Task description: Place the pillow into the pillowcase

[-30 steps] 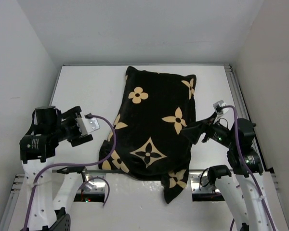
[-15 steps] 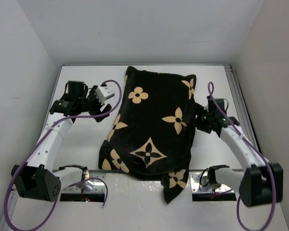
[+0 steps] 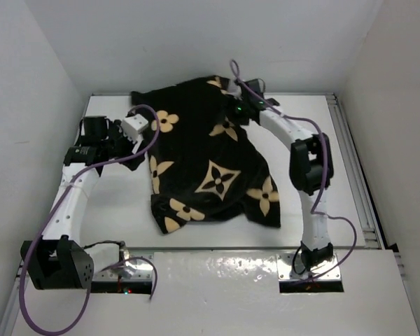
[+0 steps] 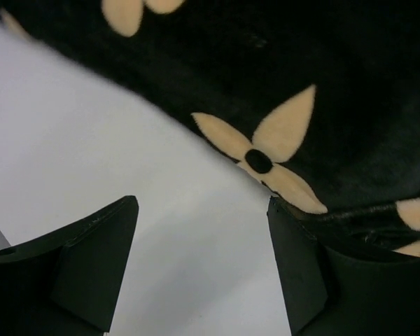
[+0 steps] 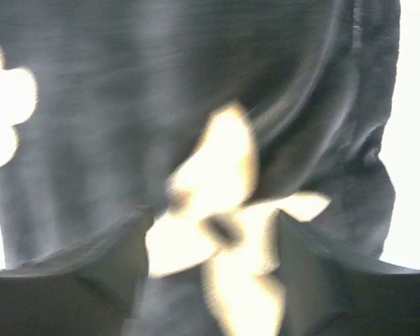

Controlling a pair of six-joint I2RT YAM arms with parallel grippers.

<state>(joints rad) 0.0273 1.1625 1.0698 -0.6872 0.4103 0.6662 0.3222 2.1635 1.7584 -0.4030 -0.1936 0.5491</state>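
Overhead view bright, even, diffuse light from above; shadows on white table (image 3: 112, 203) faint. Glare patches on near metal plate (image 3: 217, 269). My left wrist view sharp mid-frame, left fingers (image 4: 91, 259) soft and dark. My right wrist view motion-blurred; pillowcase (image 5: 196, 105) washed grey, tan print blown out, right edge overexposed.

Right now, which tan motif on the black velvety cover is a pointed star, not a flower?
The tan four-point star at the middle of the black velvety pillowcase; the others are flowers.

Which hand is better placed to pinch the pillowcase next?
Right, probably: the right hand has pillowcase fabric between its fingers, while the open left hand straddles mostly bare table beside it.
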